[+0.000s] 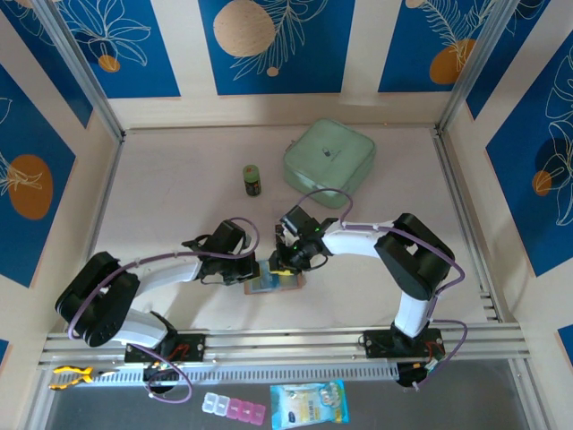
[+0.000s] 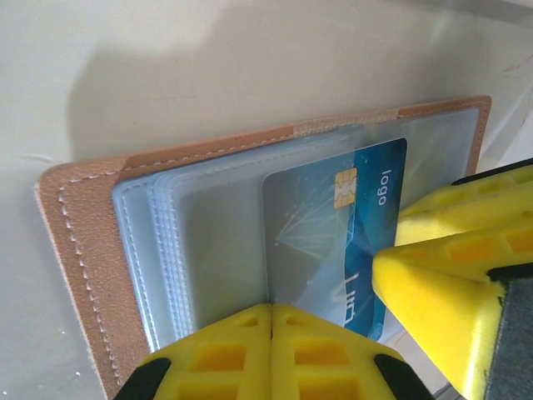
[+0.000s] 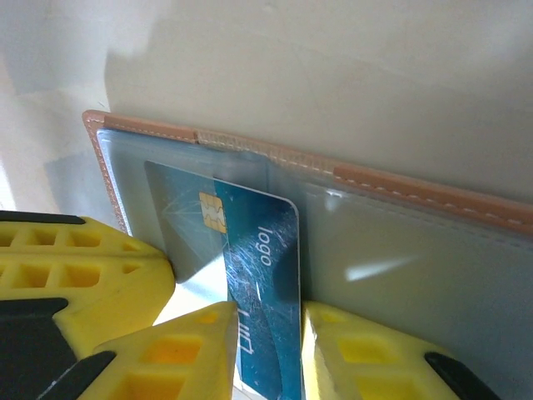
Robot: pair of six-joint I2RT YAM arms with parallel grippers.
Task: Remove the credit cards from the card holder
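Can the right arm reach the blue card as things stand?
Likely yes: the blue card juts from the card holder, between the fingers of the right pincer; the left pincer, shut alongside, leaves it free.

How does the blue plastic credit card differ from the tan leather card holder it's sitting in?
The blue plastic credit card is glossy with a gold chip; the tan leather card holder is stitched, with grey see-through sleeves. The card is smaller than the holder. The holder lies open; the card sits partly tucked in a sleeve. Both are flat rectangles.
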